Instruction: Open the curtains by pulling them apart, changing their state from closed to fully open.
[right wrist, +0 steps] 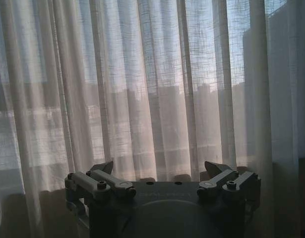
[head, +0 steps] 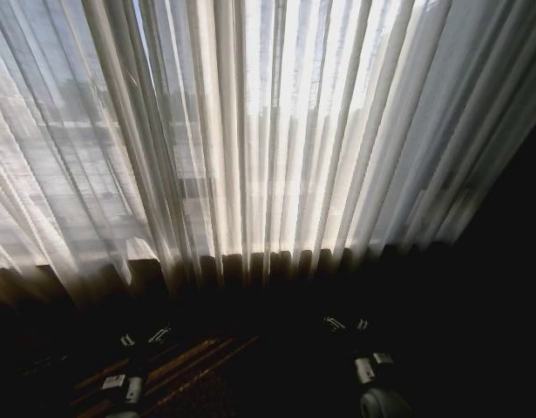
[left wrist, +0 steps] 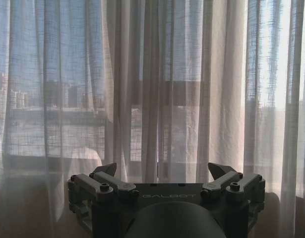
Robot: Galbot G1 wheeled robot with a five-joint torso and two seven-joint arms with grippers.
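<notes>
The sheer white curtains (head: 250, 131) hang shut across the whole window, their pleats lit from behind. Both arms sit low in the dark in front of them. My left gripper (head: 145, 335) is at the lower left, apart from the fabric. My right gripper (head: 348, 324) is at the lower right, also short of the cloth. In the left wrist view the curtains (left wrist: 157, 74) hang ahead of the left gripper (left wrist: 162, 171), whose fingers are spread with nothing between them. In the right wrist view the right gripper (right wrist: 159, 168) is likewise open and faces the curtains (right wrist: 142, 74).
A dark, patterned floor (head: 189, 366) lies under the arms. A dark mass (head: 512, 261) fills the right edge beside the sheer fabric. Buildings and a low window ledge (left wrist: 53, 116) show faintly through the cloth.
</notes>
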